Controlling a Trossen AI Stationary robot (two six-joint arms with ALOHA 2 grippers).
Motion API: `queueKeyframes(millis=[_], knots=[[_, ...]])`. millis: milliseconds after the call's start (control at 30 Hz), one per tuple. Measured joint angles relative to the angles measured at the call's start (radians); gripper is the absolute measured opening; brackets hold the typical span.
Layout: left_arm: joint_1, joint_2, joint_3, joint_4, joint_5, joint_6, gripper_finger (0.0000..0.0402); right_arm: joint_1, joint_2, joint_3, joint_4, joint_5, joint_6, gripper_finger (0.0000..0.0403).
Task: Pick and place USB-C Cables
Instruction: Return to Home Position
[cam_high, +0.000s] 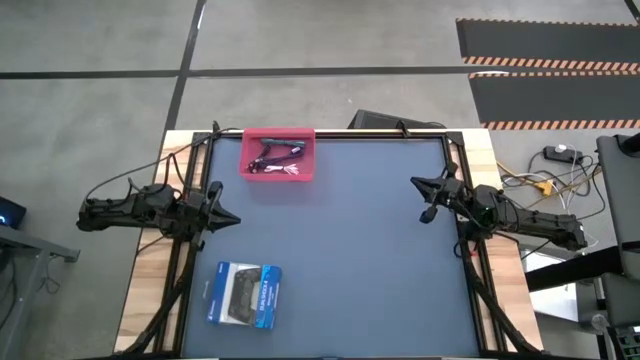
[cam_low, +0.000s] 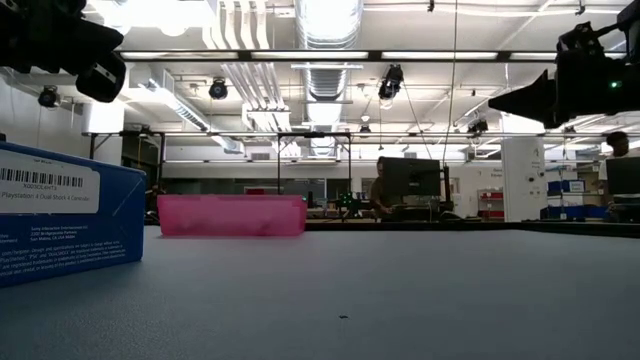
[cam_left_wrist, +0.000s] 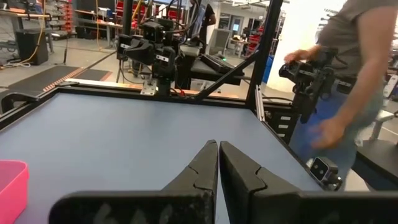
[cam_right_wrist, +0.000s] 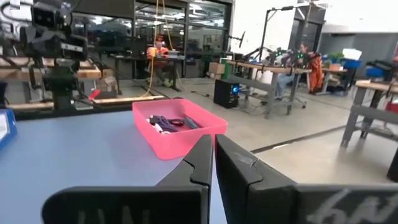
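The USB-C cables (cam_high: 278, 158) lie bundled inside a pink tray (cam_high: 247, 170) at the table's far edge; dark and white ones show, also in the right wrist view (cam_right_wrist: 169, 123). My left gripper (cam_high: 232, 220) hangs shut above the table's left side, between the tray and the boxed controller. My right gripper (cam_high: 415, 183) hangs shut above the table's right side, far from the tray. Both hold nothing. In the low view the tray (cam_low: 232, 215) rests flat on the table and its wall hides the cables.
A blue-and-white boxed game controller (cam_high: 245, 294) lies near the table's near left corner. A black frame rail (cam_high: 330, 134) runs around the table. A person (cam_left_wrist: 348, 87) stands beyond the table's near side, holding a dark device. The table's middle is bare blue mat (cam_high: 350, 250).
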Motion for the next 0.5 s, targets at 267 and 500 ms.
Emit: queueKeyframes(millis=[267, 500], knots=[[0.000, -0.001, 0.000, 0.000, 0.000, 0.000, 0.0000, 0.000, 0.026, 0.000, 0.003, 0.000, 0.035, 0.0009], [0.000, 0.000, 0.000, -0.001, 0.000, 0.000, 0.0000, 0.000, 0.025, 0.000, 0.004, 0.000, 0.034, 0.0009]])
